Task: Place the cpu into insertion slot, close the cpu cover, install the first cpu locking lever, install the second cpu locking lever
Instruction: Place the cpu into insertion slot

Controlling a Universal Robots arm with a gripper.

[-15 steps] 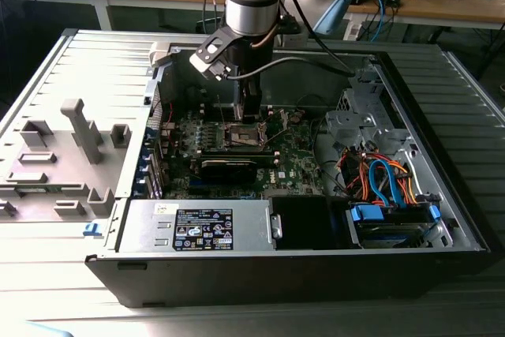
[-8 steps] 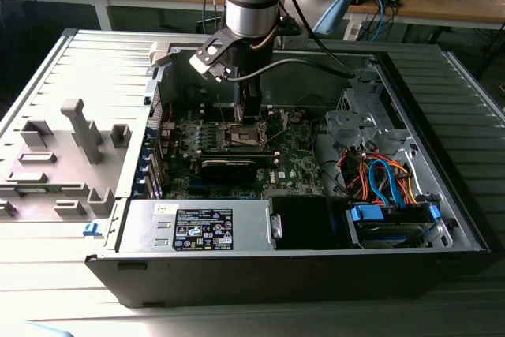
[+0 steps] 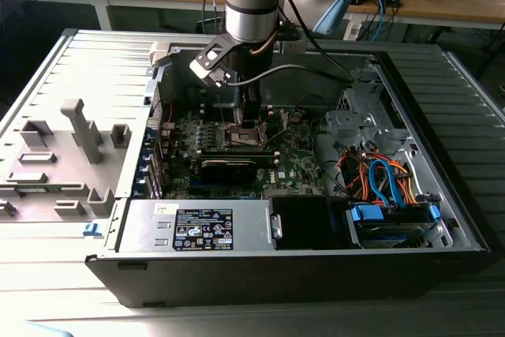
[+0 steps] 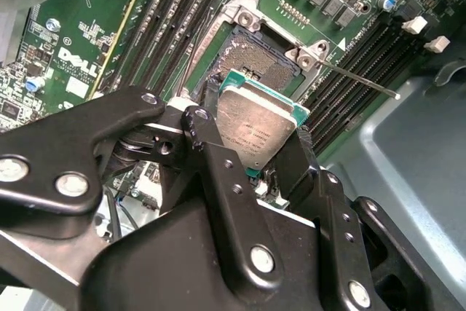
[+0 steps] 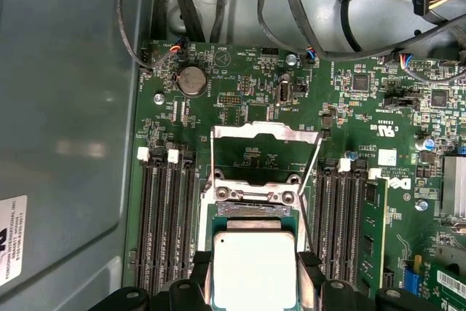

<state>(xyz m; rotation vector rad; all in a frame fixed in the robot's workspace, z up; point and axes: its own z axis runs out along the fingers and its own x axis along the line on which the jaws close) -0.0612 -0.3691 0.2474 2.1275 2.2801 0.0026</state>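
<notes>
One gripper point(image 5: 254, 283) is closed on the cpu point(image 4: 256, 126), its two fingers clamping opposite edges of the chip with the silver top facing the wrist cameras. In the second wrist view the cpu hangs over the near edge of the insertion slot point(image 4: 255, 60), whose brownish pin field is exposed and appears untouched. The cpu cover point(image 5: 266, 132) stands swung open above the motherboard point(image 3: 293, 162), and a locking lever point(image 4: 360, 78) stands released beside the socket. Assessment: seating looks not yet done. Good practice here would be to keep the chip level, square its corners to the socket frame, bring it straight down without sliding across the pins, and keep the fingers clear of cover and lever.
</notes>
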